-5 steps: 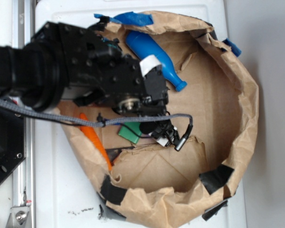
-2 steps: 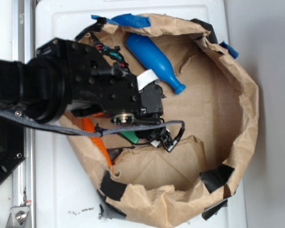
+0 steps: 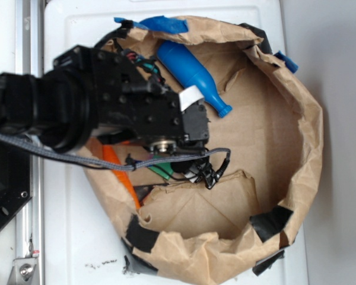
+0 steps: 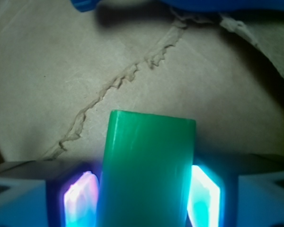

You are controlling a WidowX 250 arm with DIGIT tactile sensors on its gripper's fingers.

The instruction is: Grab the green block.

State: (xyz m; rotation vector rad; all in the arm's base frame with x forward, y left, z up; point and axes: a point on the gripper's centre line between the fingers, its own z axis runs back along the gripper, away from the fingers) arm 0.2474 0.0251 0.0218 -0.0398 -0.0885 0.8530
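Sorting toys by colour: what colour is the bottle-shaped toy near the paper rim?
Solid blue bottle-shaped toy, clearest in the exterior view.

the black arm (image 3: 101, 110) is reaching in from the left, its wrist angling down and rightward. the gripper (image 4: 144, 196) is sitting low, its two glowing fingers (image 4: 78, 196) pressing against either side of the green block (image 4: 146, 165), which is filling the gap between them.
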